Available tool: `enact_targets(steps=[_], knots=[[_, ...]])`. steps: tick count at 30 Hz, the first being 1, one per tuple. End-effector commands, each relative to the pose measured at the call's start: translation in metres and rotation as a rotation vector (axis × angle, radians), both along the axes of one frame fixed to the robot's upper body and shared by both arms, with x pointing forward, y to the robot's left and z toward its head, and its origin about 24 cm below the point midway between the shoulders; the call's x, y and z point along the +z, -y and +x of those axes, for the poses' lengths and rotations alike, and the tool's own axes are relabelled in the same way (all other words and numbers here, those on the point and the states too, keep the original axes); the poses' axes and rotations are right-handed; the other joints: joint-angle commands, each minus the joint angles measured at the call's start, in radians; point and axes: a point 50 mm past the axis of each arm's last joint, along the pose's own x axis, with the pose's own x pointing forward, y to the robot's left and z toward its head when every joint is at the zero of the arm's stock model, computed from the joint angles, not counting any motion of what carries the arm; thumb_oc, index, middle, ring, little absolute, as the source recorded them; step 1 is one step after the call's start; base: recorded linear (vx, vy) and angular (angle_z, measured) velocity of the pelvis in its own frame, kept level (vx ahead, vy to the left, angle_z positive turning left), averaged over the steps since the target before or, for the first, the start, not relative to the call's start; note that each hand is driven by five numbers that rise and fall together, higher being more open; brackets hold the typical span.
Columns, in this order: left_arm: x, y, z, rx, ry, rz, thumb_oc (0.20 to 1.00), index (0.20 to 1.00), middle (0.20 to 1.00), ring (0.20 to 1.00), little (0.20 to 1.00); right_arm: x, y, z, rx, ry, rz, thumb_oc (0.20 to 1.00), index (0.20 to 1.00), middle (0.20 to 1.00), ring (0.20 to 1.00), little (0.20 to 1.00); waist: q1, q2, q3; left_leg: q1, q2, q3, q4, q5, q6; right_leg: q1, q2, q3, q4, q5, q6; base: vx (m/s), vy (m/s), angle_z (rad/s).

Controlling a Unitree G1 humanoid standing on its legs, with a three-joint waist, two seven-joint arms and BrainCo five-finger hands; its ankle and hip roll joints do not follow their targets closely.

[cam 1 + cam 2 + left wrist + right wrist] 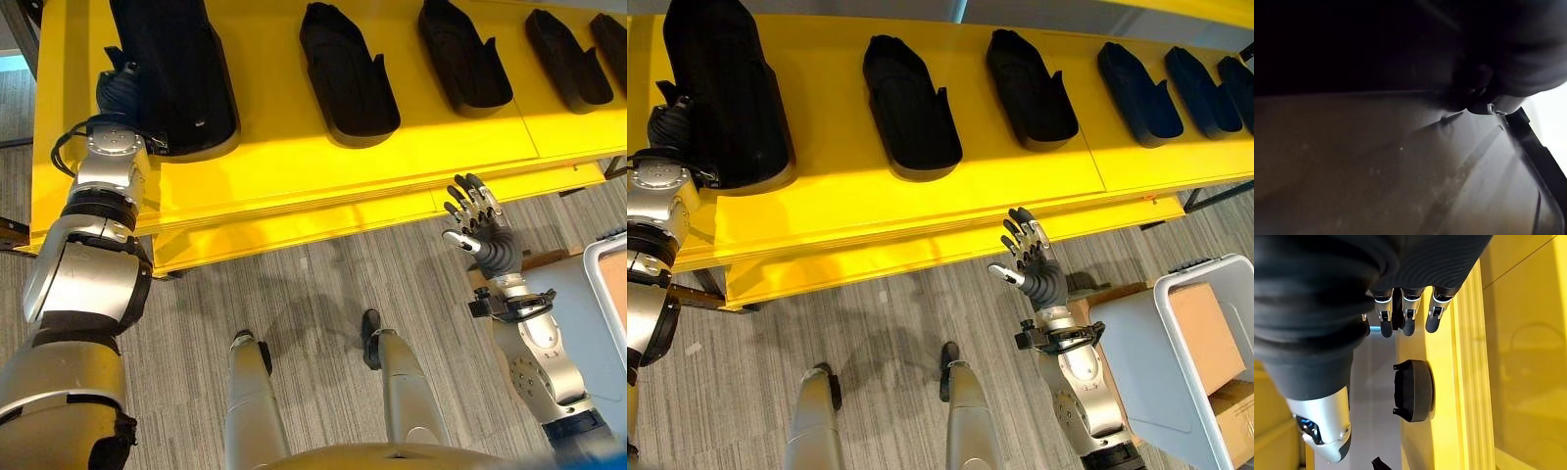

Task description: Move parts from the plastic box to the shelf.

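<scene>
The long yellow shelf (921, 211) spans the scene ahead of me, carrying a row of black moulded shoe-shaped parts (911, 108) set apart from one another. At my far right stands the pale grey plastic box (1161, 362), a brown cardboard piece (1205, 338) lying in it. My left hand (122, 90) reaches up against the largest black part (171, 69) at the shelf's left end; I cannot tell whether its fingers grip. My right hand (1029, 257) hovers below the shelf edge, fingers spread, empty.

A yellow shelf (921, 211) carries a row of black moulded parts (911, 108) lying apart along it, the largest part (725, 93) at its left end
</scene>
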Motion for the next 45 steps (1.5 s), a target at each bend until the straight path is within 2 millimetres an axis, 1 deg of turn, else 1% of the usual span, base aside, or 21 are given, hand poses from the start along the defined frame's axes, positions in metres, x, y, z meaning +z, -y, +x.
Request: enact_targets(steps=[1, 9, 10, 11, 12, 18, 23, 29, 31, 32, 33, 34, 35, 38, 41, 42, 43, 44, 45], knots=[[0.014, -0.003, -0.002, 0.019, 0.106, -0.081, 0.200, 0.200, 0.200, 0.200, 0.200, 0.025, 0.007, -0.007, -0.015, 0.126, 0.008, 1.000, 1.000, 1.000, 1.000, 1.000, 0.008, 0.027, -0.048, -0.023, 0.052, -0.058, -0.059, 0.088, -0.012, -0.020, -0.024, 0.045, 0.035, 0.049, 0.018, 0.00, 0.000, 0.00], [0.004, -0.005, -0.002, 0.025, 0.072, -0.106, 0.200, 0.200, 0.200, 0.200, 0.200, 0.023, 0.010, -0.008, -0.022, 0.110, 0.003, 1.000, 1.000, 1.000, 1.000, 1.000, 0.006, 0.032, -0.062, -0.050, 0.054, -0.059, -0.052, 0.090, -0.011, -0.056, -0.026, 0.051, 0.049, 0.052, 0.016, 0.00, 0.000, -0.01], [0.004, -0.004, -0.001, 0.021, 0.065, -0.098, 0.724, 0.724, 0.724, 0.724, 0.724, 0.023, 0.011, -0.008, -0.021, 0.108, 0.003, 1.000, 1.000, 1.000, 1.000, 1.000, 0.005, 0.032, -0.063, -0.052, 0.053, -0.058, -0.051, 0.091, -0.011, -0.058, -0.025, 0.051, 0.051, 0.052, 0.015, 0.00, 0.000, -0.04], [0.004, -0.004, -0.001, 0.021, 0.065, -0.098, 0.947, 0.947, 0.947, 0.947, 0.947, 0.023, 0.011, -0.008, -0.021, 0.108, 0.003, 1.000, 1.000, 1.000, 1.000, 1.000, 0.006, 0.032, -0.064, -0.053, 0.053, -0.058, -0.051, 0.091, -0.011, -0.059, -0.025, 0.052, 0.052, 0.052, 0.015, 0.00, 0.000, 0.00], [0.003, -0.004, -0.001, 0.019, 0.055, -0.085, 1.000, 1.000, 1.000, 1.000, 1.000, 0.023, 0.012, -0.009, -0.020, 0.107, 0.001, 1.000, 1.000, 1.000, 1.000, 1.000, 0.005, 0.032, -0.066, -0.055, 0.053, -0.058, -0.053, 0.091, -0.011, -0.060, -0.026, 0.051, 0.052, 0.052, 0.015, 0.00, 0.000, 0.00], [0.002, -0.007, -0.002, 0.014, 0.016, -0.025, 1.000, 1.000, 1.000, 1.000, 1.000, 0.023, 0.014, -0.009, -0.022, 0.107, -0.002, 1.000, 1.000, 1.000, 1.000, 1.000, 0.005, 0.035, -0.075, -0.062, 0.057, -0.056, -0.056, 0.095, -0.011, -0.071, -0.025, 0.053, 0.053, 0.055, 0.016, 0.00, 0.000, 0.00], [0.004, -0.012, -0.005, 0.023, 0.000, -0.009, 1.000, 1.000, 1.000, 1.000, 1.000, 0.022, 0.015, -0.010, -0.017, 0.100, -0.001, 1.000, 1.000, 1.000, 1.000, 1.000, 0.008, 0.037, -0.079, -0.068, 0.056, -0.059, -0.053, 0.096, -0.009, -0.078, -0.024, 0.052, 0.058, 0.054, 0.016, 0.00, 0.000, 0.00], [0.006, -0.025, -0.012, 0.037, -0.020, 0.016, 1.000, 1.000, 1.000, 1.000, 1.000, 0.020, 0.018, -0.011, -0.022, 0.090, -0.004, 1.000, 1.000, 1.000, 1.000, 1.000, 0.014, 0.042, -0.088, -0.074, 0.053, -0.062, -0.055, 0.097, -0.008, -0.080, -0.026, 0.052, 0.058, 0.053, 0.016, 0.00, 0.000, 0.00], [0.006, -0.032, -0.016, 0.057, -0.028, 0.024, 1.000, 1.000, 1.000, 1.000, 1.000, 0.020, 0.019, -0.012, -0.021, 0.089, -0.004, 1.000, 1.000, 1.000, 1.000, 1.000, 0.017, 0.043, -0.090, -0.074, 0.053, -0.062, -0.057, 0.097, -0.007, -0.080, -0.026, 0.051, 0.058, 0.053, 0.016, 0.00, 0.000, 0.00], [0.006, -0.032, -0.016, 0.057, -0.028, 0.024, 1.000, 1.000, 1.000, 1.000, 1.000, 0.020, 0.019, -0.012, -0.021, 0.089, -0.004, 1.000, 1.000, 1.000, 1.000, 1.000, 0.017, 0.043, -0.090, -0.074, 0.053, -0.062, -0.057, 0.097, -0.007, -0.080, -0.026, 0.051, 0.058, 0.053, 0.016, 0.00, 0.000, 0.00], [0.004, -0.041, -0.021, 0.079, -0.041, 0.031, 1.000, 1.000, 1.000, 1.000, 1.000, 0.020, 0.020, -0.012, -0.024, 0.092, -0.006, 1.000, 1.000, 1.000, 1.000, 1.000, 0.020, 0.044, -0.091, -0.071, 0.053, -0.062, -0.060, 0.098, -0.007, -0.078, -0.026, 0.051, 0.056, 0.052, 0.017, 0.00, 0.000, 0.00], [0.004, -0.041, -0.021, 0.080, -0.041, 0.031, 1.000, 1.000, 1.000, 1.000, 1.000, 0.020, 0.020, -0.012, -0.023, 0.092, -0.007, 1.000, 1.000, 1.000, 1.000, 1.000, 0.019, 0.044, -0.090, -0.070, 0.053, -0.062, -0.061, 0.098, -0.007, -0.077, -0.026, 0.051, 0.056, 0.053, 0.017, 0.00, 0.000, 0.00], [0.005, -0.049, -0.026, 0.097, -0.061, 0.063, 1.000, 1.000, 1.000, 1.000, 1.000, 0.020, 0.021, -0.012, -0.024, 0.092, -0.010, 1.000, 1.000, 1.000, 1.000, 1.000, 0.022, 0.045, -0.090, -0.069, 0.053, -0.061, -0.060, 0.098, -0.007, -0.073, -0.028, 0.050, 0.054, 0.053, 0.018, 0.00, 0.000, 0.00], [0.007, -0.063, -0.036, 0.138, -0.096, 0.123, 1.000, 1.000, 1.000, 1.000, 1.000, 0.021, 0.023, -0.013, -0.025, 0.096, -0.019, 1.000, 1.000, 1.000, 1.000, 1.000, 0.027, 0.046, -0.089, -0.063, 0.053, -0.060, -0.062, 0.098, -0.006, -0.069, -0.028, 0.050, 0.054, 0.051, 0.018, 0.00, 0.000, 0.00], [0.013, -0.073, -0.044, 0.166, -0.149, 0.241, 1.000, 1.000, 1.000, 1.000, 1.000, 0.022, 0.025, -0.013, -0.024, 0.099, -0.028, 1.000, 1.000, 1.000, 1.000, 1.000, 0.032, 0.046, -0.085, -0.055, 0.052, -0.058, -0.066, 0.099, -0.005, -0.062, -0.030, 0.052, 0.055, 0.048, 0.018, 0.00, 0.000, 0.00], [0.017, -0.074, -0.045, 0.169, -0.153, 0.278, 1.000, 1.000, 1.000, 1.000, 1.000, 0.022, 0.025, -0.014, -0.023, 0.100, -0.030, 1.000, 1.000, 1.000, 1.000, 1.000, 0.034, 0.047, -0.086, -0.052, 0.050, -0.056, -0.066, 0.100, -0.005, -0.059, -0.031, 0.052, 0.055, 0.047, 0.018, 0.00, 0.000, 0.00], [0.025, -0.078, -0.050, 0.185, -0.179, 0.362, 1.000, 1.000, 1.000, 1.000, 1.000, 0.023, 0.026, -0.014, -0.023, 0.108, -0.037, 1.000, 1.000, 1.000, 1.000, 1.000, 0.037, 0.048, -0.083, -0.047, 0.049, -0.054, -0.067, 0.098, -0.005, -0.055, -0.034, 0.052, 0.055, 0.047, 0.018, 0.00, 0.000, 0.00], [0.029, -0.079, -0.051, 0.189, -0.186, 0.409, 1.000, 1.000, 1.000, 1.000, 1.000, 0.024, 0.027, -0.014, -0.022, 0.112, -0.036, 1.000, 1.000, 1.000, 1.000, 1.000, 0.039, 0.048, -0.082, -0.044, 0.048, -0.055, -0.068, 0.098, -0.005, -0.054, -0.034, 0.053, 0.057, 0.045, 0.018, 0.00, 0.000, 0.00], [0.029, -0.079, -0.051, 0.189, -0.186, 0.410, 1.000, 1.000, 1.000, 1.000, 1.000, 0.024, 0.027, -0.014, -0.022, 0.112, -0.036, 1.000, 1.000, 1.000, 1.000, 1.000, 0.039, 0.048, -0.081, -0.043, 0.048, -0.055, -0.068, 0.098, -0.005, -0.054, -0.034, 0.053, 0.058, 0.044, 0.018, 0.00, 0.000, 0.00]])
